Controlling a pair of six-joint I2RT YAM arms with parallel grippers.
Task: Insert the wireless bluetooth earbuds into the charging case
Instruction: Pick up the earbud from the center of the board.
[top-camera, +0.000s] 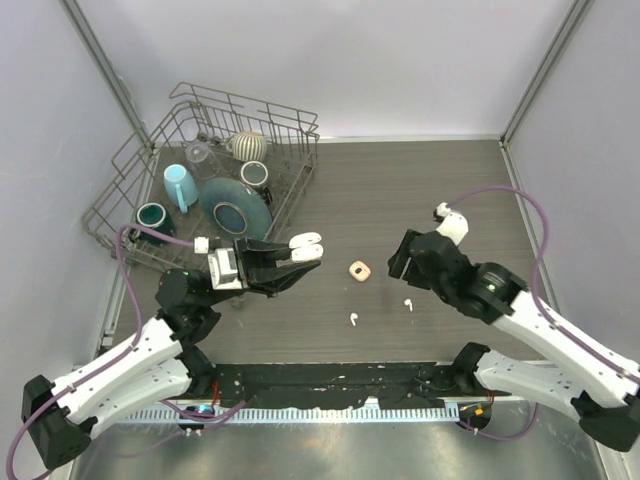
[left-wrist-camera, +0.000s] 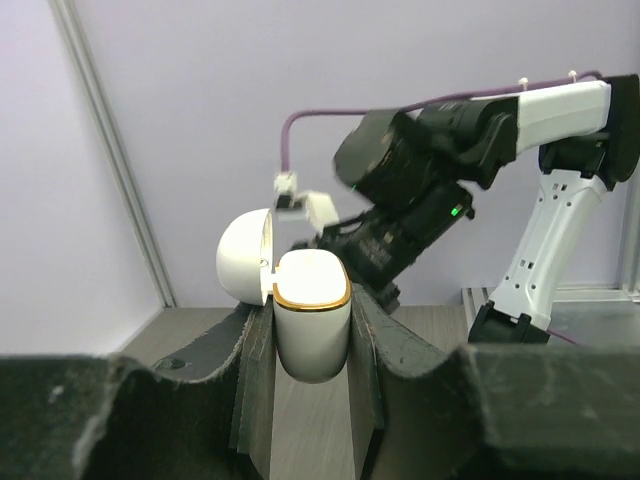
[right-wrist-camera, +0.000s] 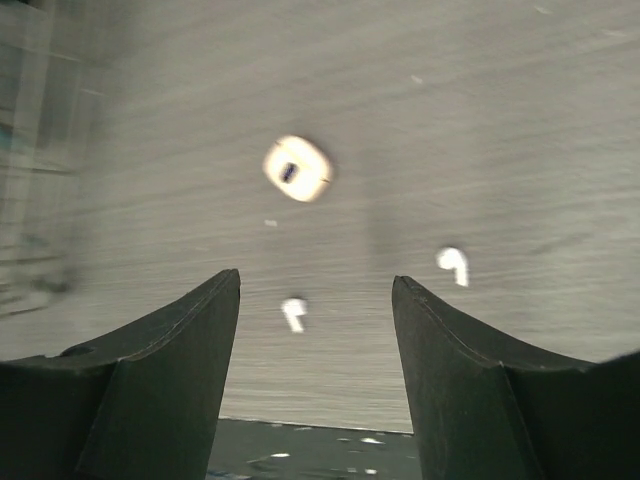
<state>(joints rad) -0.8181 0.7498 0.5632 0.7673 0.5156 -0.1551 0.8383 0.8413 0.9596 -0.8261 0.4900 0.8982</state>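
open charging case (left-wrist-camera: 312, 315) clamped in left tool (top-camera: 297, 260), right tool (right-wrist-camera: 316, 277) spread wide above table (top-camera: 400, 190), one earbud (right-wrist-camera: 294, 312) and second earbud (right-wrist-camera: 454, 264) seen lying loose below

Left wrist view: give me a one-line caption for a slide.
Left fingers grip the white charging case, lid open, with the right arm in the background.
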